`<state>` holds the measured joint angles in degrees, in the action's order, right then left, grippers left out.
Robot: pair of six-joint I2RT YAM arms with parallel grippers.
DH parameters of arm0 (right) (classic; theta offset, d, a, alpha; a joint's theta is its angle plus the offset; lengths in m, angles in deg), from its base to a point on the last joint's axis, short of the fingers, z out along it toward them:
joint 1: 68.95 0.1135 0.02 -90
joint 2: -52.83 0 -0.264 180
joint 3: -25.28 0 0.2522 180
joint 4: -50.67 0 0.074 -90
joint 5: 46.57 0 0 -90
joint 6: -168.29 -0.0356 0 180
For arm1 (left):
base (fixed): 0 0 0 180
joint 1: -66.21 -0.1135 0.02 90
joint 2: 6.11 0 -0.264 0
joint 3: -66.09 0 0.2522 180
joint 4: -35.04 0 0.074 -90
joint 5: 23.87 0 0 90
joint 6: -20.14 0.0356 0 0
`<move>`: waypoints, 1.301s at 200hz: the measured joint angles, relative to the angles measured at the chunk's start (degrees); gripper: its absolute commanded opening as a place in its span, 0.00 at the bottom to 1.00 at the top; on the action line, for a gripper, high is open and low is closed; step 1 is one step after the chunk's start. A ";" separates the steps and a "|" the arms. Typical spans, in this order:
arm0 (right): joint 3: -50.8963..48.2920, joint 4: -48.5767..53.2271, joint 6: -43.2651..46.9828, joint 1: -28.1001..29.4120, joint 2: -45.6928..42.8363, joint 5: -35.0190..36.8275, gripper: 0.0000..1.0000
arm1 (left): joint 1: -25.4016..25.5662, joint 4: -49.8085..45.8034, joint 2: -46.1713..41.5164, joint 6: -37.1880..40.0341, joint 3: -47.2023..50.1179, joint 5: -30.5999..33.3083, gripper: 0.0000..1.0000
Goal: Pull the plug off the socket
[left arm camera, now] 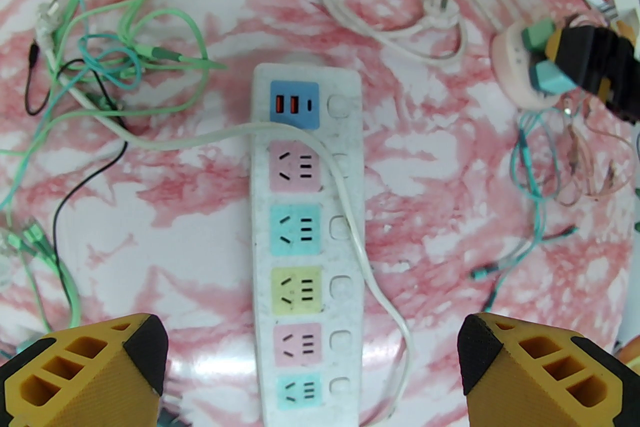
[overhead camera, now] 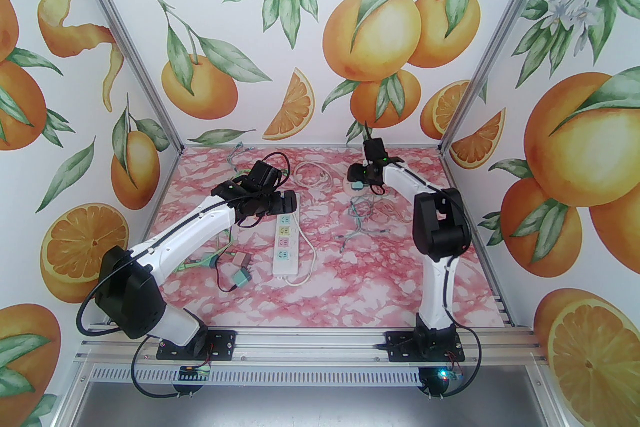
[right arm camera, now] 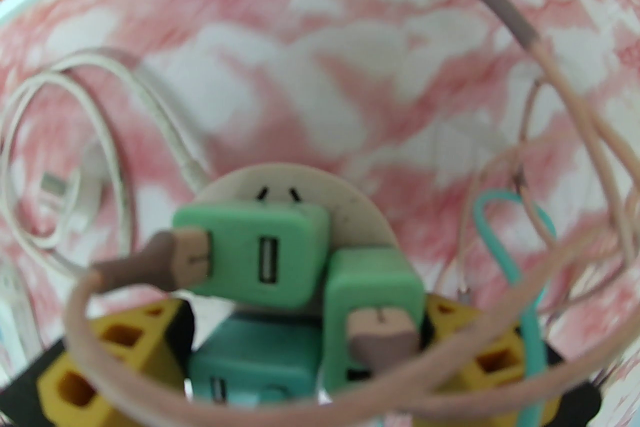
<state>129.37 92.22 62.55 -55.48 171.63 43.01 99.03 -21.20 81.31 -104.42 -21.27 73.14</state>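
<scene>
1. The teal cube plug [right arm camera: 255, 360] is sitting in the round off-white socket hub [right arm camera: 350, 209], crowded by two mint-green cube plugs [right arm camera: 250, 255]. The hub is lying far and right of centre on the pink marbled worktop [left arm camera: 200, 225].
2. The right gripper [right arm camera: 307, 320] is reaching in from the near side, its jaws standing apart and flanking the teal plug and one green cube. I cannot tell whether they are pressing.
3. The right arm is much nearer, so the pull probably needs to go straight off the hub's face, back towards the jaws.
4. The left gripper [left arm camera: 312, 350] is hovering over the long white power strip [left arm camera: 345, 194], well to the left, with its jaws wide open and empty.
5. A pinkish-brown cable [right arm camera: 80, 305] is looping across the blurred right wrist view, and the prongs are hidden.
</scene>
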 measured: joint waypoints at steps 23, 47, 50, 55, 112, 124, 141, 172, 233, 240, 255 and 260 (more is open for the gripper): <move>-5.20 -0.44 -0.07 1.99 -3.76 -0.28 0.69 | 0.00 0.11 -0.79 0.00 1.03 -0.39 1.00; -8.94 -1.36 -0.07 4.07 -6.38 -0.66 0.69 | 0.00 0.24 -1.18 0.00 1.81 -0.83 1.00; -9.31 -1.51 -0.04 4.31 -6.67 -0.66 0.69 | 0.00 0.26 -1.22 0.02 1.90 -0.87 1.00; -10.01 -1.62 -0.02 4.81 -7.13 -0.70 0.69 | 0.00 0.26 -1.25 0.02 1.97 -0.98 1.00; -12.90 -2.10 1.20 8.41 -9.29 -2.03 0.69 | 0.00 0.28 -1.25 0.07 2.01 -1.27 1.00; -13.07 -2.12 1.29 8.96 -9.33 -2.19 0.69 | 0.00 0.28 -1.31 0.07 2.08 -1.25 1.00; -13.75 -2.32 1.29 9.79 -9.84 -2.36 0.70 | 0.00 0.33 -1.86 0.04 2.56 -1.20 1.00; -16.44 -2.27 1.27 11.78 -12.02 -2.62 0.73 | 0.00 0.72 -3.48 0.02 3.74 -1.05 1.00; -17.42 1.29 0.37 12.76 -14.95 -4.55 1.00 | 0.00 2.95 -4.55 0.39 5.11 -1.51 1.00; -17.42 1.62 0.15 12.76 -15.63 -4.55 1.00 | 0.00 3.37 -4.39 0.50 5.11 -2.12 1.00; -17.46 2.14 -0.42 12.76 -17.70 -4.55 1.00 | 0.00 4.55 -3.72 0.76 5.11 -3.17 1.00; -17.57 2.16 -0.59 12.76 -18.60 -4.57 1.00 | 0.00 4.85 -3.41 0.90 5.11 -3.58 1.00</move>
<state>111.80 94.38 61.96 -42.71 153.03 38.44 99.03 -16.35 77.90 -103.53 -16.16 69.55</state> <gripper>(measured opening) 0.998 0.998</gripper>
